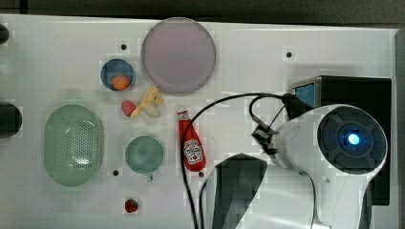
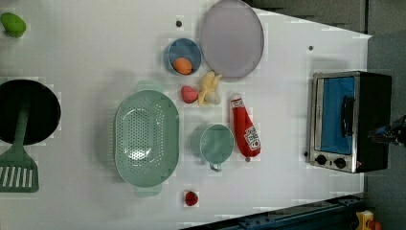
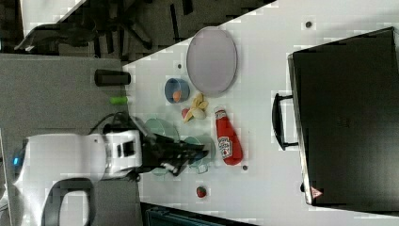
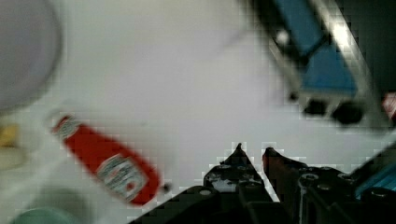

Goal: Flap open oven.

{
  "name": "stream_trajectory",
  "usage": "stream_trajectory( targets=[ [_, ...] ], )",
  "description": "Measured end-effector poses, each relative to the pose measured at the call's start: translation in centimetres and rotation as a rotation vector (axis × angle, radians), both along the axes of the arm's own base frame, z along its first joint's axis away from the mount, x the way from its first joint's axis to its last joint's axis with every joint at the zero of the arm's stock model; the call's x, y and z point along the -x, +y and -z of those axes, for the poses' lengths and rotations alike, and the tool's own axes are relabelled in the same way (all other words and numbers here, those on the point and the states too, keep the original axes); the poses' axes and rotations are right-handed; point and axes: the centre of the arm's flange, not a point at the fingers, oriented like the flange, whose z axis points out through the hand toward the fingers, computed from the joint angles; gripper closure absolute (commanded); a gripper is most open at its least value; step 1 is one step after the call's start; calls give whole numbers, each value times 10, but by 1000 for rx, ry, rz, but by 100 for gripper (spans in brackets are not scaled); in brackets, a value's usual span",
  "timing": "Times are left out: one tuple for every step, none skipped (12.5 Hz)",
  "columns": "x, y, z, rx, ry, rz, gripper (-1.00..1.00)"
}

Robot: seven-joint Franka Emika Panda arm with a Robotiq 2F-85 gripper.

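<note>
The oven [image 2: 347,122] sits at three o'clock in the left view, door shut. The gripper [image 4: 252,151], fingers nearly together and empty, hangs clear; a misaligned approach could skid off the handle [image 2: 348,115].

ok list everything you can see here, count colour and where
oven: 1, black with silver front and blue glass door, door shut, at the left view's right
ketchup bottle: 1, red, lying flat between the oven and the cup
plate: 1, grey-lilac, the left view's top centre
bowl: 1, blue, beside the plate, holding an orange ball
banana: 1, pale yellow, below the plate
cup: 1, green, beside the ketchup bottle
colander: 1, green
strawberries: 2, red
pan: 1, black
spatula: 1, green
claw: 1, black, fingers close together, holding nothing, off the oven
</note>
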Motion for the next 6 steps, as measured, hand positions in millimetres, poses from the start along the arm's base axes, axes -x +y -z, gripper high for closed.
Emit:
stream_trajectory(
  targets=[
    [-3,-10,10,14,-10,-80,65],
    [-8,-22,17,17,-37,-144,65],
    [-11,-35,27,23,-49,-202,65],
    [-12,-47,38,25,-59,-256,65],
    [-13,-60,47,32,-80,-309,65],
    [-16,-73,55,45,-94,-358,65]
  ],
)
